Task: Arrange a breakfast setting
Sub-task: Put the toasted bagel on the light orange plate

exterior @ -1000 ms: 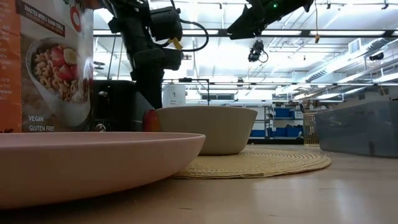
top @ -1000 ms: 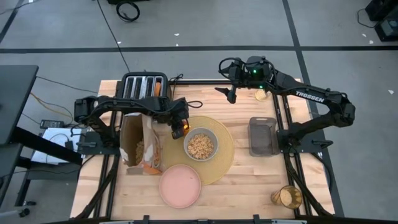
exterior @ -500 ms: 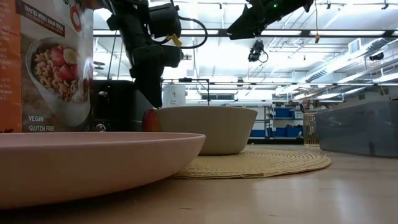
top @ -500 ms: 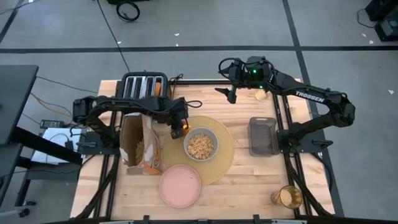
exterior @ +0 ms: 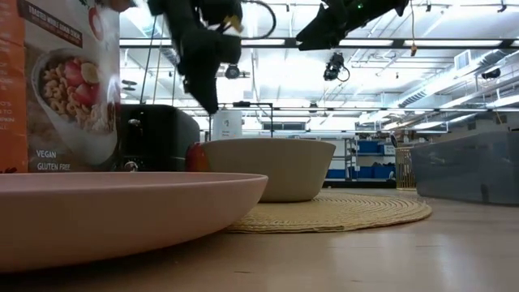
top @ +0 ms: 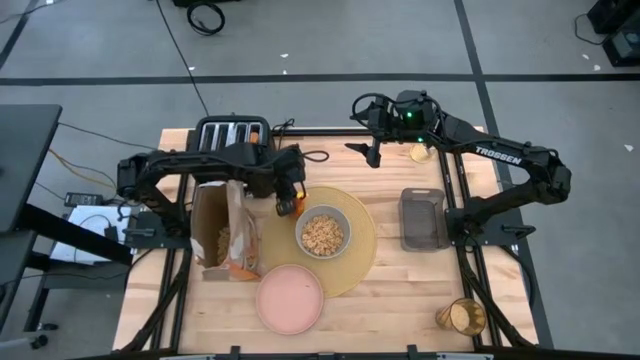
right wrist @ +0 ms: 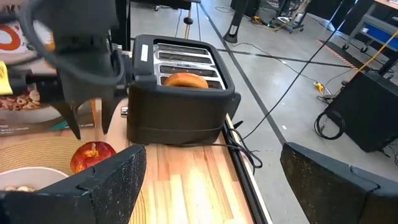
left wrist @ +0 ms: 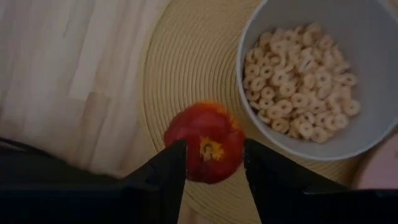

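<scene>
The red apple (left wrist: 205,142) rests on the tan placemat (top: 355,265), beside the grey-green bowl (top: 323,233), which holds cereal. My left gripper (left wrist: 214,149) hovers open above the apple, touching nothing; the right wrist view (right wrist: 90,124) shows its fingers clear of the apple (right wrist: 93,156). My right gripper (top: 372,155) waits open and empty over the table's far side. The pink plate (top: 290,298) lies at the near edge, overlapping the placemat. The amber tumbler (top: 461,316) stands at the near right. The toast round (right wrist: 185,80) sticks out of a toaster slot. No spoon shows.
The black toaster (top: 232,138) stands at the far left. An upright cereal box (top: 225,235) stands left of the placemat. A grey rectangular container (top: 423,218) sits at the right. A small pale object (top: 419,152) lies at the far right.
My left gripper has gone up and a little toward the far edge, away from the apple. The apple stays where it was on the placemat beside the bowl.
</scene>
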Controlling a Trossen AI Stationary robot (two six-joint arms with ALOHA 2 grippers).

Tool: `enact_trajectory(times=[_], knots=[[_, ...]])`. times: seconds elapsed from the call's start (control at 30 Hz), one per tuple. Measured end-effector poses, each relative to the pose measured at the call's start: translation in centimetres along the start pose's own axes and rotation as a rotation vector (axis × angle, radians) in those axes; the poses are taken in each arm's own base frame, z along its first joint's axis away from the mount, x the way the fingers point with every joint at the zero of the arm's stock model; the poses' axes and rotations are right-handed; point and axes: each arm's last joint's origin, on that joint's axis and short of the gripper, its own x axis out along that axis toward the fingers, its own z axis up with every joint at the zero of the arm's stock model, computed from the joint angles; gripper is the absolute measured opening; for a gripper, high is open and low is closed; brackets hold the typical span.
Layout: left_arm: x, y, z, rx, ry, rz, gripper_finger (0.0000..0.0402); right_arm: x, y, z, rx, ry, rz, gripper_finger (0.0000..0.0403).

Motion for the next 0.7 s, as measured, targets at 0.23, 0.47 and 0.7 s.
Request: enact_trajectory(times=[0.23, 0.47, 0.7], knots=[[-4.9, 2.5, 1.5, -0.138, -0.124, 0.043, 0.0165, -0.5, 0.2, 0.2, 0.055, -0.005, -0.001, 0.0373], [-8.6, 9.1, -0.7, -0.534, -0.184, 0.295, 0.0169, -1.3, 2.2, 0.1, 0.297, 0.087, 0.036, 0.0373], [-9.1, 12.5, -1.7, -0.722, -0.202, 0.496, 0.0184, -1.4, 6.7, 0.2, 0.54, 0.207, 0.202, 0.0368]])
